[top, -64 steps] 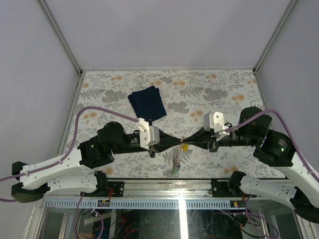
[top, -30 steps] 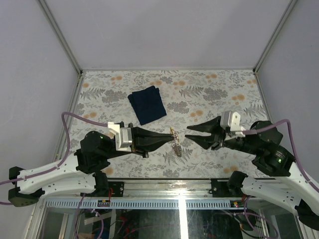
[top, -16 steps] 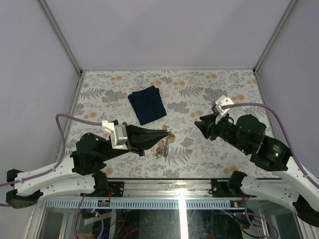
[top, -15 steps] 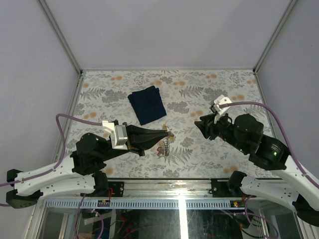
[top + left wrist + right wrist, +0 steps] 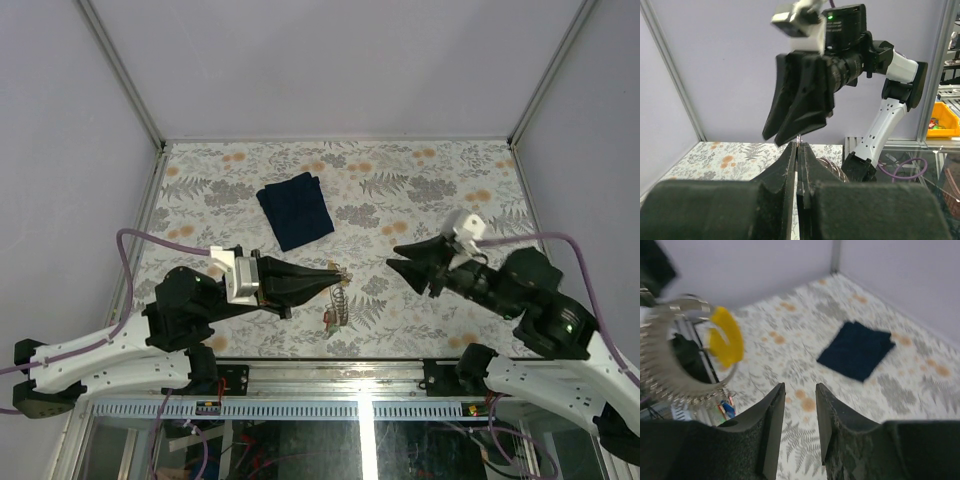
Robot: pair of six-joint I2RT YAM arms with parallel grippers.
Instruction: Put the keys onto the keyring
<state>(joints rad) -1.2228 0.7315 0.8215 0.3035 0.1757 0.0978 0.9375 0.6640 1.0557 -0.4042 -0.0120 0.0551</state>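
Note:
My left gripper (image 5: 336, 271) is shut on the thin silvery keyring (image 5: 340, 283) and holds it above the table. The ring hangs below the fingertips with several keys (image 5: 331, 317) dangling from it. In the left wrist view the jaws are pressed together (image 5: 800, 146) with wire coils (image 5: 832, 167) showing beside them. My right gripper (image 5: 397, 262) is open and empty, a short way to the right of the ring. In the right wrist view the keyring (image 5: 670, 347) shows blurred at the left, with a yellow tag (image 5: 726, 337) on it and red and blue tags (image 5: 726, 409) below. The right jaws stand apart (image 5: 799, 390).
A dark navy folded cloth (image 5: 295, 209) lies at the back centre of the floral table (image 5: 430, 190); it also shows in the right wrist view (image 5: 857, 350). Grey walls and metal frame posts (image 5: 120, 75) enclose the table.
My right gripper has let go and drawn back to the right, away from the ring. My left gripper has pulled left with the keyring, which now hangs slightly higher with the keys on it.

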